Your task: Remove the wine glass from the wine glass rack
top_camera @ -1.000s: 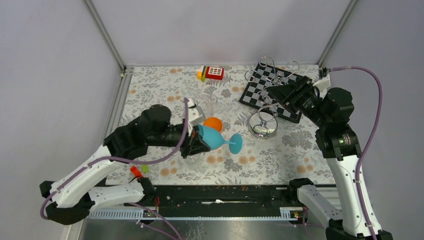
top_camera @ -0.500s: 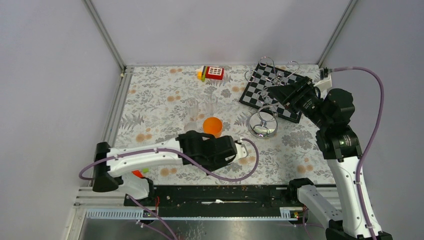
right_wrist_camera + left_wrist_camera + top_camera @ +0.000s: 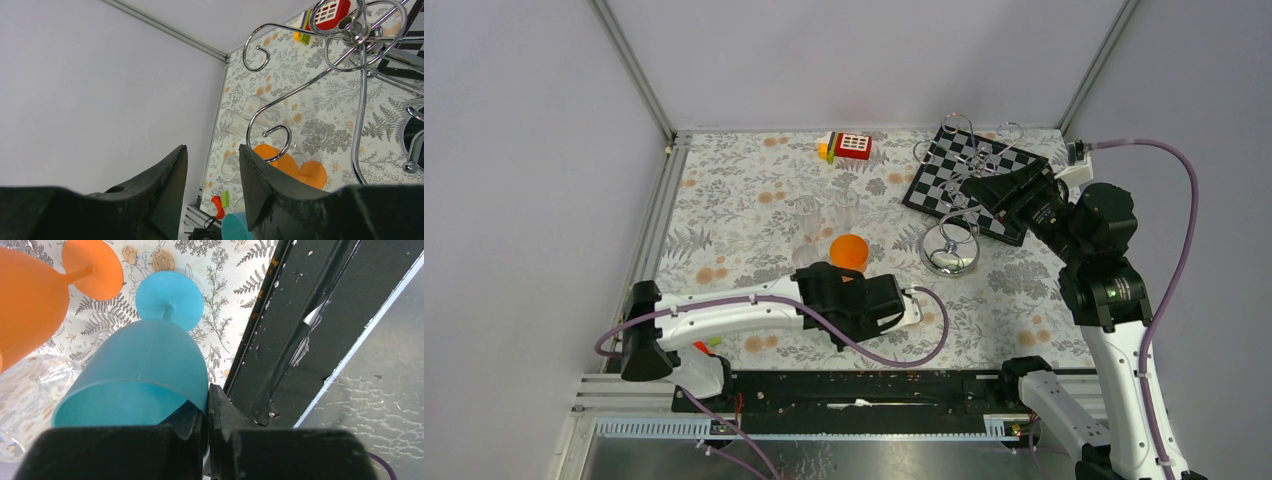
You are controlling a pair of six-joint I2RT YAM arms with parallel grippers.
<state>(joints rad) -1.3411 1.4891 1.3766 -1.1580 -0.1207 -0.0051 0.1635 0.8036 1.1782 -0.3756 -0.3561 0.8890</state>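
Sliding a little rightward along the near edge since half a second ago, the left arm (image 3: 724, 310) now covers the blue wine glass (image 3: 145, 370) completely in the overhead view, and the right arm (image 3: 1114, 290) has shifted slightly too. The left jaws are clamped on the rim of that glass. Its bowl and stem reach straight ahead of them, the foot farthest out over the flowered surface (image 3: 744, 190); whether the foot touches cannot be told. An orange glass (image 3: 30, 300) lies just left of these jaws, a clear glass (image 3: 25, 390) blurs below it, and a black rail (image 3: 280, 340) runs close on their right. The right jaws stand apart with nothing between them. The rack (image 3: 948, 262) rises just ahead of them and to their right, well apart from the blue glass, one curled arm crossing in front. A checkered board (image 3: 944, 185) lies partly hidden behind the rack, and a toy block (image 3: 849, 146) lies far beyond.
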